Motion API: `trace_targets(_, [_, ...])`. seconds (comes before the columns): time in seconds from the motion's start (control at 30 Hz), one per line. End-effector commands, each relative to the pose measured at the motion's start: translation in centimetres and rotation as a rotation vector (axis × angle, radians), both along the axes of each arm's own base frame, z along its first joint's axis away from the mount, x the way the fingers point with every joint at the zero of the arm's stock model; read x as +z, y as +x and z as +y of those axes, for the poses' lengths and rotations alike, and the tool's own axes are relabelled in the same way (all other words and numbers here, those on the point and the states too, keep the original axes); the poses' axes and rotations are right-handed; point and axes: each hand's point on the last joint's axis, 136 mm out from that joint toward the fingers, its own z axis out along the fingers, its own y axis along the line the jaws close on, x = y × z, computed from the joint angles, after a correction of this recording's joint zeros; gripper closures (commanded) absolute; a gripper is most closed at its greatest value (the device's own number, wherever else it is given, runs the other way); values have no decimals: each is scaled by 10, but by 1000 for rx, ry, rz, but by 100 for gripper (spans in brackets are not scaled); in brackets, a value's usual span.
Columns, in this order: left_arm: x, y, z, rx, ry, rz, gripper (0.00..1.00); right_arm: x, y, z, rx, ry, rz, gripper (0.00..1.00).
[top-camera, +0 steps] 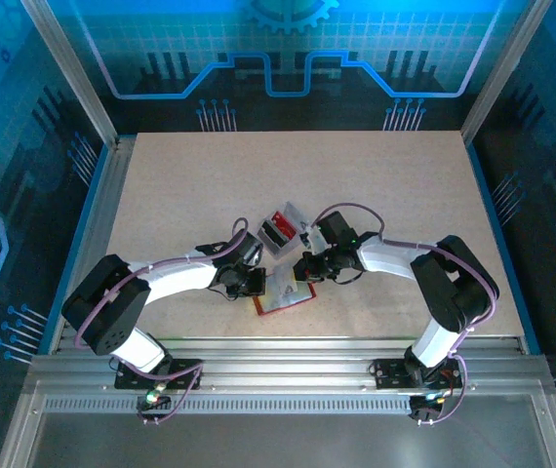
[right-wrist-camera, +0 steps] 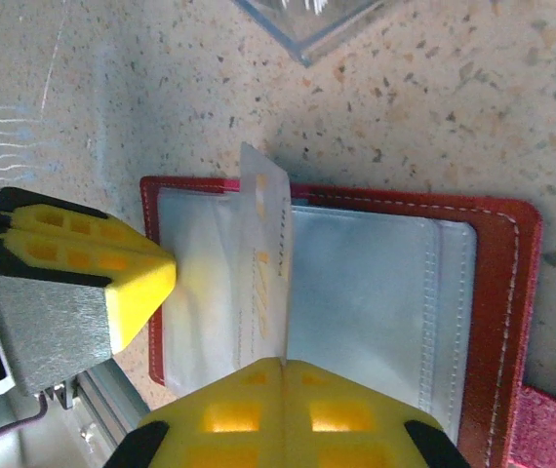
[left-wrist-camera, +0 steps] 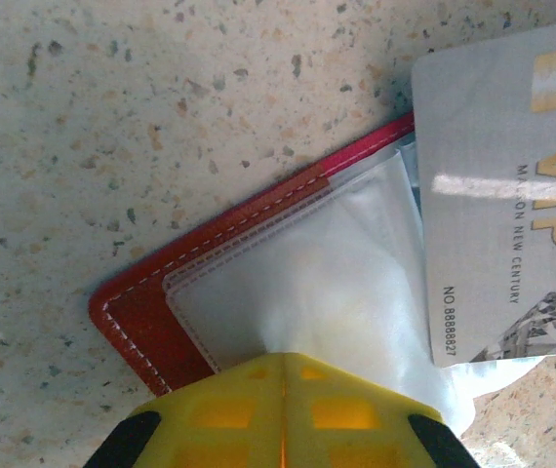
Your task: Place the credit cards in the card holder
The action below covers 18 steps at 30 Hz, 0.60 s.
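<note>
Nearby: clear plastic tray (right-wrist-camera: pixel 302 49) beside open card holder (right-wrist-camera: pixel 497 312).

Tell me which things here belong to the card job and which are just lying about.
For the job:
- wallet, lying open
- pale card, held in the right gripper
- plastic sleeve, pinched by the left gripper
- red cards, waiting in the tray

Just lying about:
- tray
- table

2 white arms (top-camera: pixel 176 277) with black joints, looped purple cables (top-camera: pixel 351 206), yellow grid-patterned tool fingers (right-wrist-camera: pixel 132 268)
</note>
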Motion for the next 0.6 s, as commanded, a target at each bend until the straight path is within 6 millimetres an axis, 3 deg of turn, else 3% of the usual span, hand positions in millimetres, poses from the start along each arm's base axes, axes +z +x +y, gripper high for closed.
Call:
trace_targets(0.0, [-18, -18, 22, -7, 96, 45, 92, 6, 7, 4, 19, -24, -33, 100])
trace_targets(0.57, [-19, -18, 22, -8, 101, 48, 92, 3, 7, 15, 42, -6, -22, 100])
